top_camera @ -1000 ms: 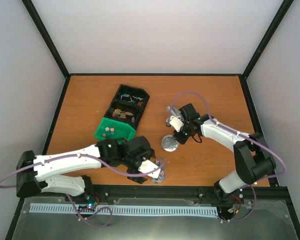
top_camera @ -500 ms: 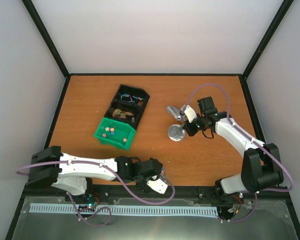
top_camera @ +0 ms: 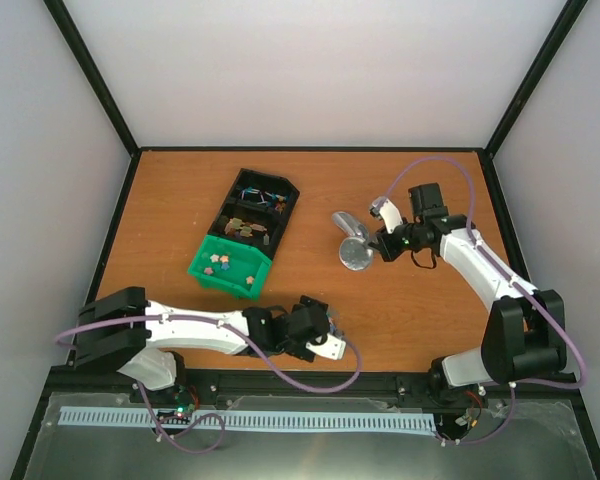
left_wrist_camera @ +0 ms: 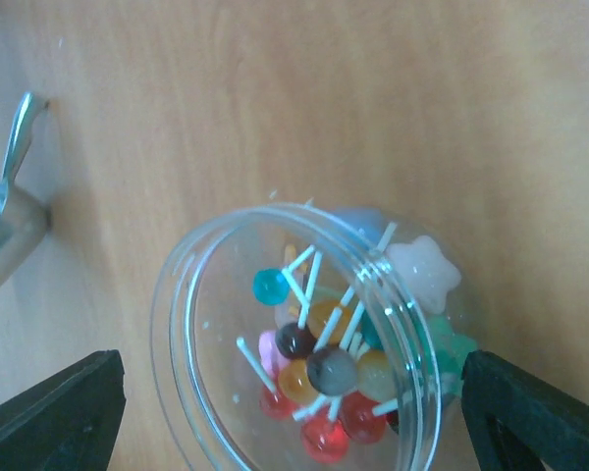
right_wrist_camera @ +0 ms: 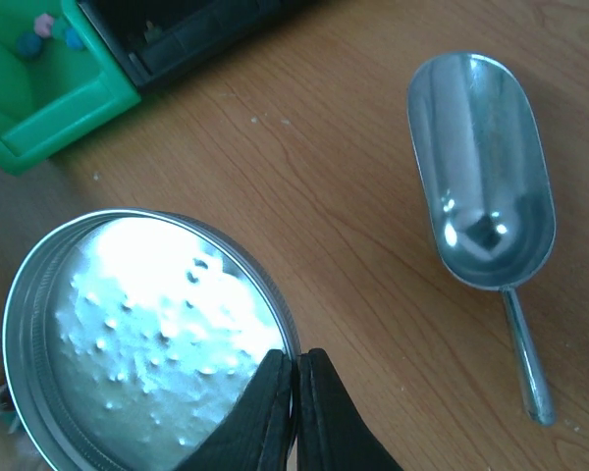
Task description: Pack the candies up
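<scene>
Now your right jaws clamp shut on the lid (right_wrist_camera: 147, 334) by its rim, ready for capping, while your left jaws stand wide open astride the jar (left_wrist_camera: 206, 392) of candies (left_wrist_camera: 424, 273).

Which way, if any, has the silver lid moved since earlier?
Yes: the silver lid, pinched by the right tool, moved up-table toward the metal scoop.

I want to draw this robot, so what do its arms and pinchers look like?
Both arms, the left arm and the right arm, are white tubes with chunky black joints. A thin purple cable loops along each one. The left gripper and right gripper each have two flat black fingers that narrow to a wedge.
</scene>
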Action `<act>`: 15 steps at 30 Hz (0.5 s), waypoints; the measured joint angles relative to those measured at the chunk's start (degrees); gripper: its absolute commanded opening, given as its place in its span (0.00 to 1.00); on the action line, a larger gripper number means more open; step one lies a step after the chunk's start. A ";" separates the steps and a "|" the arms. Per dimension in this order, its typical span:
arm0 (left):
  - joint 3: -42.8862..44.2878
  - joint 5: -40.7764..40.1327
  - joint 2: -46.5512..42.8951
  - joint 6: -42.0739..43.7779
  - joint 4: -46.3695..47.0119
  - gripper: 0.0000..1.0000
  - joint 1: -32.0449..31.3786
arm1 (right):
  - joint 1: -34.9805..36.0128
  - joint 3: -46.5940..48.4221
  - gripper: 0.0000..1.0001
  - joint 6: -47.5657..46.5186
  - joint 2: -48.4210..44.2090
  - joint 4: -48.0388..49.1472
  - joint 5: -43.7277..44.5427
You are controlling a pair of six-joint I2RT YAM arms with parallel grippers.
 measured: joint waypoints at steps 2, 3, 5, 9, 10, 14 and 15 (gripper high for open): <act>0.31 -0.72 0.68 -0.20 0.46 0.96 1.99 | -0.11 0.81 0.03 0.15 0.00 -0.24 -0.72; 0.57 -0.90 0.83 -0.44 0.26 0.98 2.78 | -0.13 1.09 0.03 0.17 0.00 -0.26 -1.09; 1.88 0.44 0.17 -1.70 -2.34 0.98 3.89 | -0.20 1.90 0.03 0.50 0.00 -0.61 -2.21; 10.43 11.02 -4.81 -5.40 -13.44 1.00 4.11 | -0.50 4.22 0.03 0.48 0.37 -2.14 -7.78; 12.68 13.81 -7.13 -5.62 -15.02 1.00 4.11 | -0.52 4.92 0.03 0.44 0.52 -2.54 -10.38; 14.97 18.64 -20.74 -1.46 -17.84 1.00 4.13 | -0.50 7.76 0.03 -0.55 1.29 -5.01 -19.85; 14.97 18.62 -23.43 0.28 -18.32 1.00 4.20 | -0.50 8.41 0.03 -1.05 1.66 -5.77 -21.68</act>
